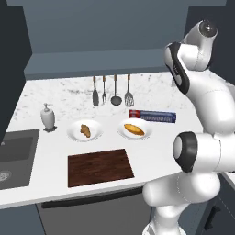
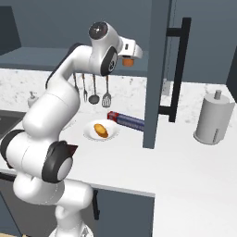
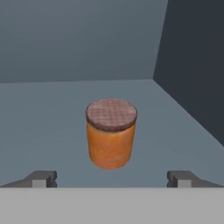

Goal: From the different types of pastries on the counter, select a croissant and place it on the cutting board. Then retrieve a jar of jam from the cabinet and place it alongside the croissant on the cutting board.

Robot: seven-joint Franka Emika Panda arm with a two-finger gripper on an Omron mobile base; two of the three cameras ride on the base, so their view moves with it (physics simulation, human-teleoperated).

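- Left base view: croissant [image 1: 85,131] sits on its plate [image 1: 73,133], cutting board [image 1: 100,167] bare in front on counter [image 1: 151,151]. Orange loaf [image 1: 134,130] on 2nd plate [image 1: 123,132].
- Right base view: I've got the arm up in the cabinet [image 2: 157,69]; jar of jam [image 2: 128,61] just past the hand.
- Hand view: gripper [image 3: 112,179] wide open, holding nothing; jar upright on shelf [image 3: 52,118], centred ahead of the fingertips [image 3: 43,178], apart. Seems I'm on the jam step w/ croissant unplaced. Next: advance, straddle jar, close.
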